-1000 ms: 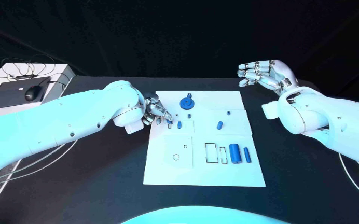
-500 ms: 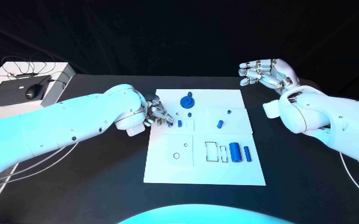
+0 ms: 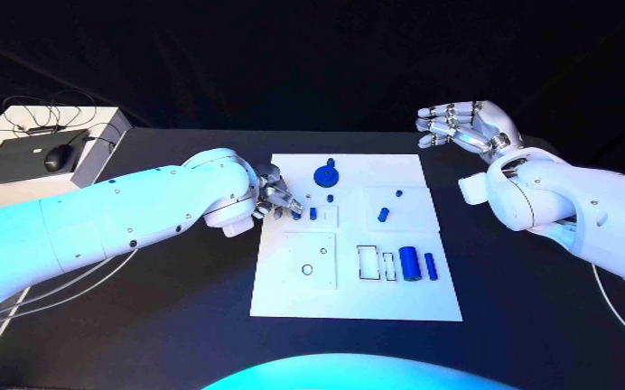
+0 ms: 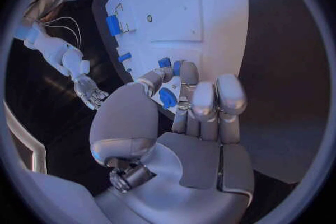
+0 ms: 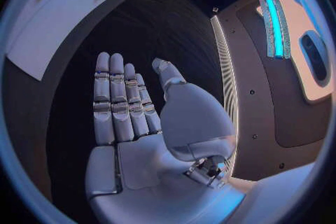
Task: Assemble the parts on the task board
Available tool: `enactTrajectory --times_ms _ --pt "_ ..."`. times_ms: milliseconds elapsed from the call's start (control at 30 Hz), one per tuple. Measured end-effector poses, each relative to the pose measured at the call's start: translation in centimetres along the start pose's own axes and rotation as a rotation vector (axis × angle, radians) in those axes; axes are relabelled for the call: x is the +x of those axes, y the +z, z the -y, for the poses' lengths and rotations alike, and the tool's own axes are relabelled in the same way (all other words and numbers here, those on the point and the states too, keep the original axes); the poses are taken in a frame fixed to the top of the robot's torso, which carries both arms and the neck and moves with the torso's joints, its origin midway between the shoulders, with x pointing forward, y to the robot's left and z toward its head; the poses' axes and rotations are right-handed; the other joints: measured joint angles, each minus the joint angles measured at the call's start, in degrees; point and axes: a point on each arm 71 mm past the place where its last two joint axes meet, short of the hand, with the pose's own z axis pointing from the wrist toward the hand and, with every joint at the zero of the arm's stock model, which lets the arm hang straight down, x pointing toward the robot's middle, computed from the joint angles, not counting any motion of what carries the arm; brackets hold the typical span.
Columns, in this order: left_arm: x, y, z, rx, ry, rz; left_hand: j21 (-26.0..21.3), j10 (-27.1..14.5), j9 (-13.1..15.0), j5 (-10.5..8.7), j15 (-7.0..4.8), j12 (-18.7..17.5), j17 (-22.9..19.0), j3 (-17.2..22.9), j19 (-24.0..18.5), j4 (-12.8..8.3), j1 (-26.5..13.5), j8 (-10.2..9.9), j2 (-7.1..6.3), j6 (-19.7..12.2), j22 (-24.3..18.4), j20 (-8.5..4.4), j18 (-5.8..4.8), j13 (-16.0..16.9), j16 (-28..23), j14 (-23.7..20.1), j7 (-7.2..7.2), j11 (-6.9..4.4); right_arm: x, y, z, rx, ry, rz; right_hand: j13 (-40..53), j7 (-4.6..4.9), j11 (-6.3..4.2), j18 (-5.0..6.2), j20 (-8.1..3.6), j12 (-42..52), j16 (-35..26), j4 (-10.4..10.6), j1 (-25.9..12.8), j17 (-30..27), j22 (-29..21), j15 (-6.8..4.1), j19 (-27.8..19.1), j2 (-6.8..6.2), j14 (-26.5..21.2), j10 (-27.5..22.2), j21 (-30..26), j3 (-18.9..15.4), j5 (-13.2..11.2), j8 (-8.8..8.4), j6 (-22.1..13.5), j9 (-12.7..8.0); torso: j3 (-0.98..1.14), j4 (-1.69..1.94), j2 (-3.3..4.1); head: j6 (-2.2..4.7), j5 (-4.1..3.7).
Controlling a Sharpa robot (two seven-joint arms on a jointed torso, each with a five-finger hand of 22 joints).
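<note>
The head camera looks down from above onto the black table point(image 3: 156, 318) and the white board point(image 3: 359, 291), taking in both arms. Each wrist camera sits close behind its own hand, facing the table. All three views share the board.
</note>
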Motion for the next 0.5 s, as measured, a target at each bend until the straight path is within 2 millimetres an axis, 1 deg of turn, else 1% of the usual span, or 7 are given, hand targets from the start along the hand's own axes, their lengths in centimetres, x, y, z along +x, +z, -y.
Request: enactTrajectory --times_ms 433,500 --pt "-0.13 0.05 0.02 0.0 0.037 0.022 0.0 0.1 0.1 0.11 0.01 0.0 -0.17 0.05 0.0 0.05 0.08 -0.01 -0.05 0.11 -0.01 0.0 0.0 0.08 0.0 0.01 -0.11 0.09 -0.06 -0.04 0.04 0.001 -0.001 0.001 0.0 0.0 0.0 0.0 0.0 0.0 0.0 0.0 0.0 0.0 -0.11 0.0 0.0 0.0 0.0 0.0 0.0 0.0 0.0 0.0 0.0 0.0 0.01 -0.01 -0.01 -0.09 -0.02" --pt "-0.16 0.08 -0.03 -0.002 0.042 0.024 0.0 0.24 0.1 0.11 0.02 -0.21 -0.17 0.17 0.0 0.17 0.25 -0.01 -0.21 0.14 -0.01 0.0 0.0 0.09 0.0 0.02 -0.15 0.01 -0.08 -0.05 0.05 0.001 -0.001 0.001 0.0 0.0 0.0 0.0 0.0 0.0 0.0 0.0 0.0 0.0 -0.14 0.0 0.0 0.0 0.0 0.0 0.0 0.0 0.0 0.0 0.0 0.0 0.01 -0.01 -0.01 -0.1 -0.01"
